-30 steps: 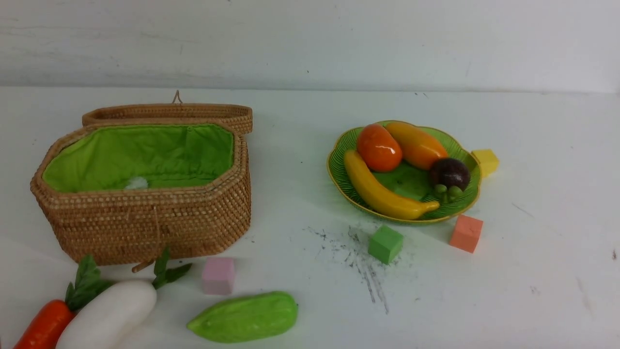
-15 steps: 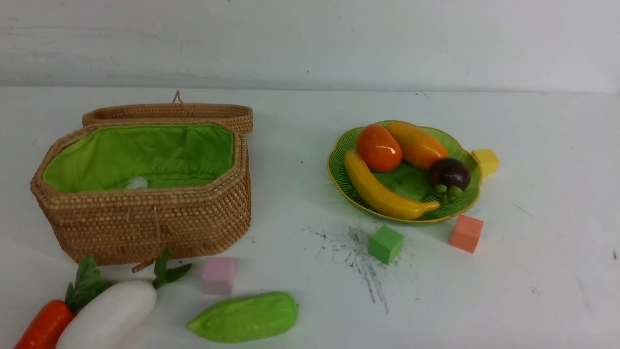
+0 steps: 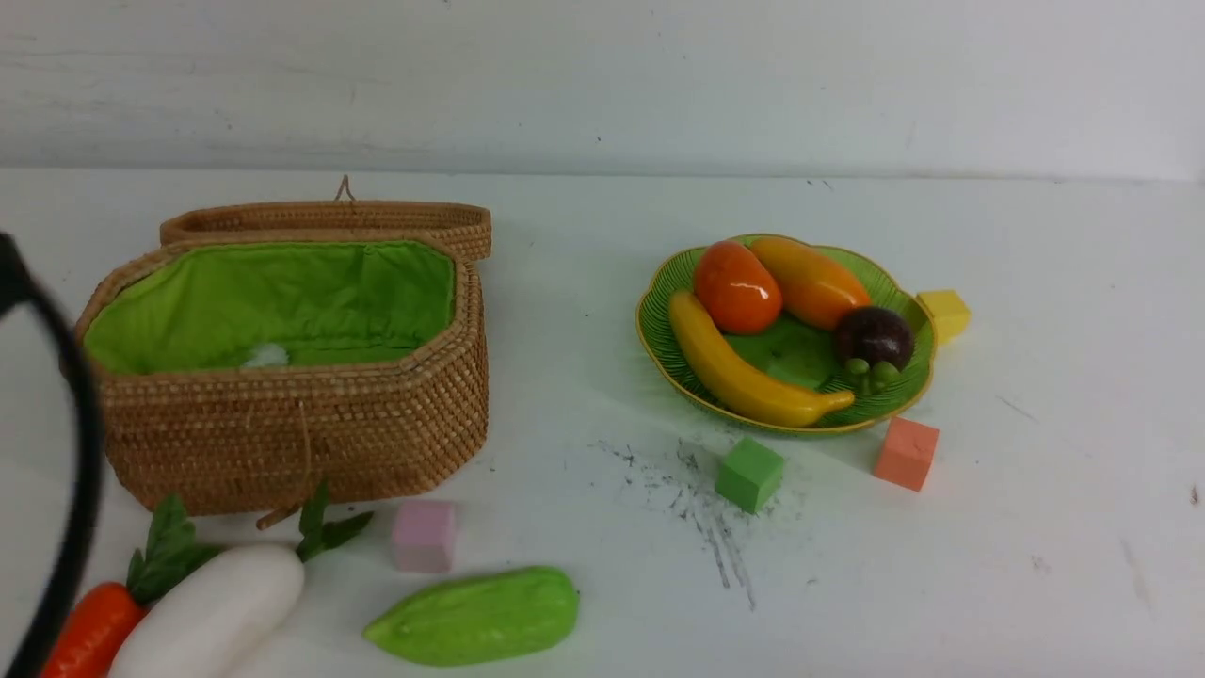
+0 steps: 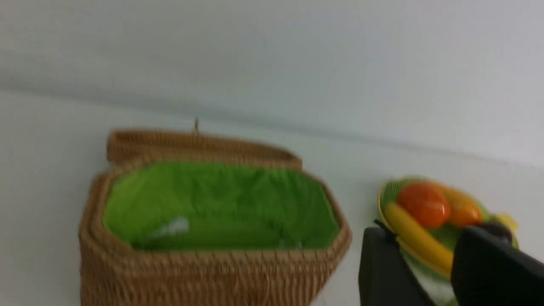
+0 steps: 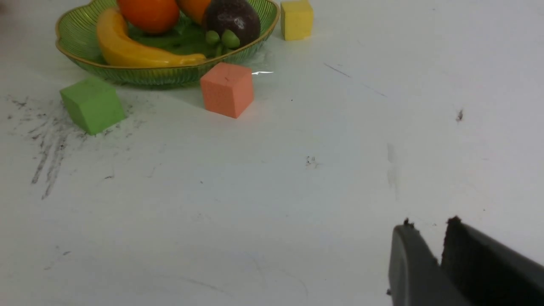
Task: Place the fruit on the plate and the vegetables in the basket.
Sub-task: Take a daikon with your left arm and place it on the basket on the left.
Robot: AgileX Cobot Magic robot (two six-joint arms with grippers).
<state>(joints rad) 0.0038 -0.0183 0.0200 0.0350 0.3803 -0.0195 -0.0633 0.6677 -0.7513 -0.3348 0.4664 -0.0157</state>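
Table (image 3: 1036,395) carries basket (image 3: 282,443), plate (image 3: 789,350), radish (image 3: 212,612), carrot (image 3: 89,633), gourd (image 3: 475,617), pink cube (image 3: 425,535), green cube (image 3: 749,474), orange cube (image 3: 906,454), yellow cube (image 3: 944,314).

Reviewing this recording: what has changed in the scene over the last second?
A black curved cable, seemingly belonging to the left arm, has come into the front view at its left edge, in front of the basket's left end. Nothing was gripped or released. The radish, carrot and gourd lie on the table where they were, and the fruit stays on the plate.
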